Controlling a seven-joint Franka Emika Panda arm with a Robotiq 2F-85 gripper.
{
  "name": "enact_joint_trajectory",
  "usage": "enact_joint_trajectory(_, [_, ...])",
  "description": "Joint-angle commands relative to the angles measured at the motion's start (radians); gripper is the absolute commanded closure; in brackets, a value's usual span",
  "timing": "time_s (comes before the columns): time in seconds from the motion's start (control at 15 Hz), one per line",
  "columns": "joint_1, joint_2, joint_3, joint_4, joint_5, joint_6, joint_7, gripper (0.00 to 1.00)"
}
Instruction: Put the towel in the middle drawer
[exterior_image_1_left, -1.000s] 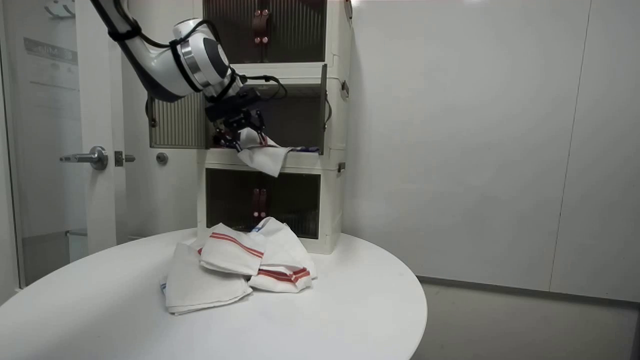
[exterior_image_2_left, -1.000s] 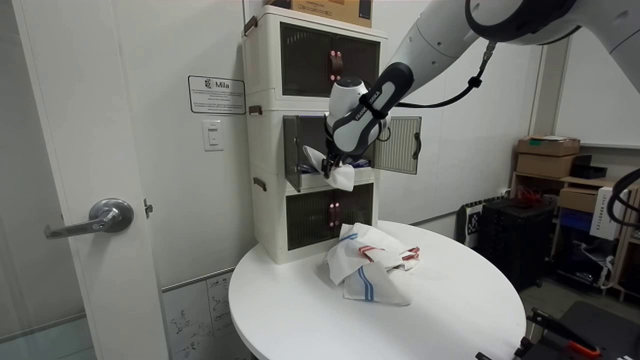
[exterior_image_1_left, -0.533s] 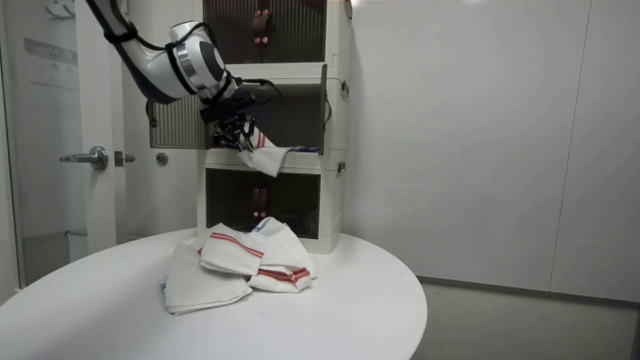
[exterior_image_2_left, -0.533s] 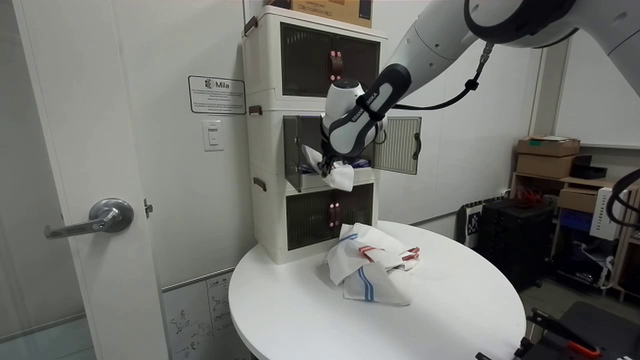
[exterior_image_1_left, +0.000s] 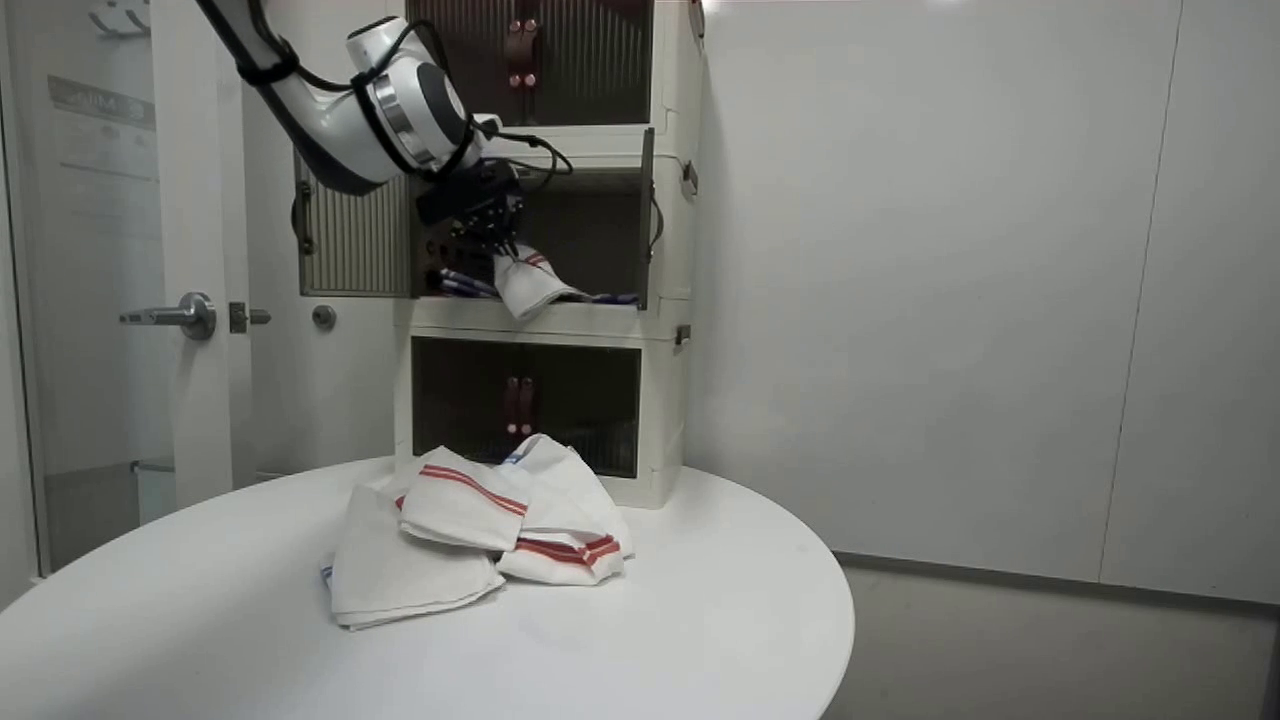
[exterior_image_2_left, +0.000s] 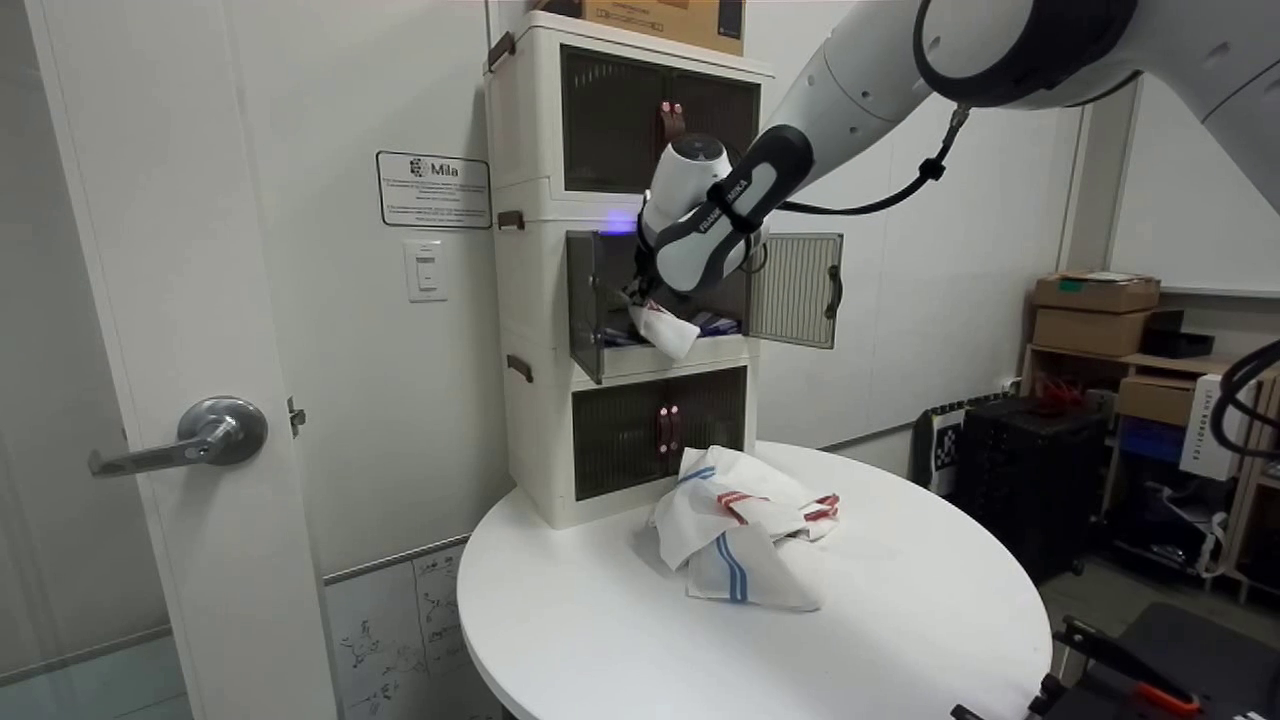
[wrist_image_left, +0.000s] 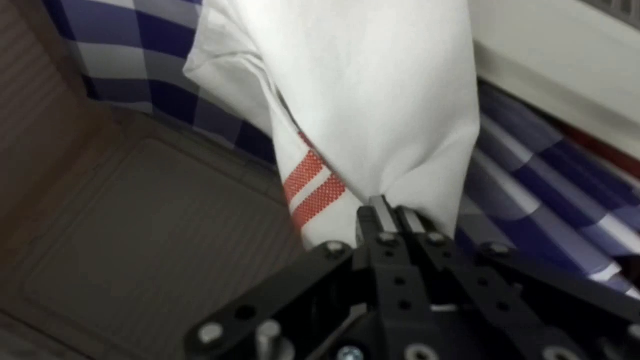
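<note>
The white towel with red stripes (wrist_image_left: 370, 100) is pinched in my gripper (wrist_image_left: 394, 212), whose fingers are pressed together on a fold of it. In an exterior view the towel (exterior_image_1_left: 528, 288) hangs from the gripper (exterior_image_1_left: 508, 252) at the mouth of the middle drawer (exterior_image_1_left: 590, 220), its lower end lying over the front sill. That drawer is the cabinet's middle compartment, with both doors swung wide. From another angle the towel (exterior_image_2_left: 668, 332) slants down from the fingertips toward the sill. The far side of the fold between the fingers is hidden.
Blue-and-white checked cloth (wrist_image_left: 530, 185) lies inside the middle compartment. An open door (exterior_image_1_left: 647, 220) stands at one side, a ribbed door (exterior_image_2_left: 795, 290) at the other. Several white towels (exterior_image_1_left: 480, 530) are heaped on the round table (exterior_image_1_left: 700, 620) below.
The fingers, apart around the towel a second ago, have come together on it. My gripper has risen, pulling the towel's hanging end up, so less of it drapes below the sill.
</note>
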Motion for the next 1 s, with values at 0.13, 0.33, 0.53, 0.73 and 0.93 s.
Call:
enact_joint_trajectory(0.13, [0.066, 0.087, -0.127, 0.196, 0.040, 0.002, 0.270, 0.96])
enact_joint_trajectory(0.33, [0.113, 0.148, -0.183, 0.274, 0.065, -0.012, 0.457, 0.96])
enact_joint_trajectory(0.53, [0.190, 0.224, -0.280, 0.325, 0.064, 0.008, 0.678, 0.96])
enact_joint_trajectory(0.73, [0.265, 0.292, -0.397, 0.354, 0.066, 0.035, 0.902, 0.96])
enact_joint_trajectory(0.93, [0.314, 0.363, -0.471, 0.388, 0.070, 0.025, 1.051, 0.96])
